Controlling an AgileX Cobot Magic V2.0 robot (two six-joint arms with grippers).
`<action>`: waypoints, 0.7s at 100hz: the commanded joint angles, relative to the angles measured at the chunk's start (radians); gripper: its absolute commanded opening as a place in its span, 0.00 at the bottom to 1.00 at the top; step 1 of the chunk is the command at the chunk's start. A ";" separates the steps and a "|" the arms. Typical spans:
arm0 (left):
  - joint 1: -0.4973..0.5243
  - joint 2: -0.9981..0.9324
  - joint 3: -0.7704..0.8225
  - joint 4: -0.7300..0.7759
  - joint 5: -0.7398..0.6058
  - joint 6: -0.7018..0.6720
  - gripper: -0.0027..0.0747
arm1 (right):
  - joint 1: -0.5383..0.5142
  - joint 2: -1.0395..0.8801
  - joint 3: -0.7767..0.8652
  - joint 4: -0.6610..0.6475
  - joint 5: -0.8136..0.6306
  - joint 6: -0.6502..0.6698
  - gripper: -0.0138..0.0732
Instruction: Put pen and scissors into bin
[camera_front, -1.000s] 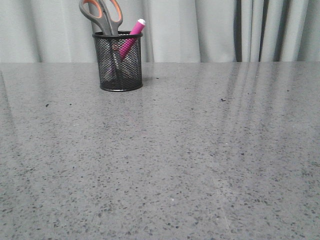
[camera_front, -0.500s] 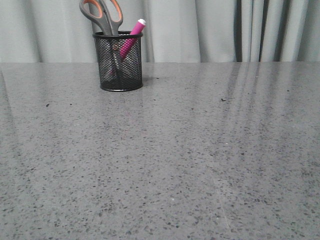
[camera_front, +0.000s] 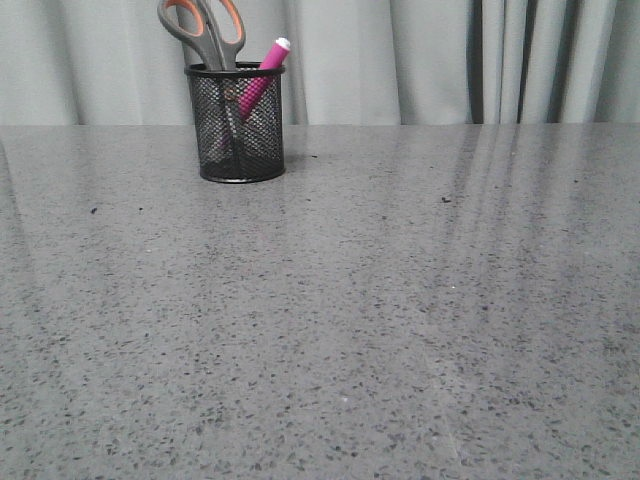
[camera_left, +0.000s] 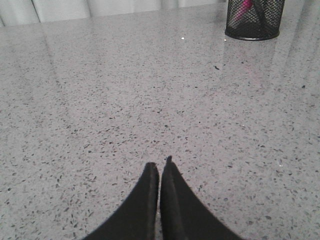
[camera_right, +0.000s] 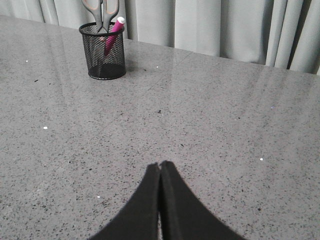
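The black mesh bin (camera_front: 238, 125) stands at the far left of the grey table. The scissors (camera_front: 205, 28) stand in it, handles up. The magenta pen (camera_front: 262, 72) leans in it, whitish cap up. The bin also shows in the left wrist view (camera_left: 252, 20) and the right wrist view (camera_right: 103, 51), with the scissors (camera_right: 101, 9) and pen (camera_right: 114, 34) in it. My left gripper (camera_left: 160, 167) is shut and empty over bare table, far from the bin. My right gripper (camera_right: 160, 166) is shut and empty, also far from the bin. Neither gripper shows in the front view.
The speckled grey table (camera_front: 380, 300) stretches to a grey curtain (camera_front: 420, 60) behind its far edge. Small dark specks (camera_front: 445, 200) lie on the surface.
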 joint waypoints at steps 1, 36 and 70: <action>0.001 -0.034 0.043 -0.010 -0.047 0.000 0.01 | -0.002 0.026 -0.022 -0.016 -0.071 -0.008 0.08; 0.001 -0.034 0.043 -0.010 -0.047 0.000 0.01 | -0.031 0.026 0.045 -0.099 -0.168 -0.008 0.08; 0.001 -0.034 0.043 -0.010 -0.047 0.000 0.01 | -0.432 0.026 0.414 0.210 -0.659 -0.120 0.08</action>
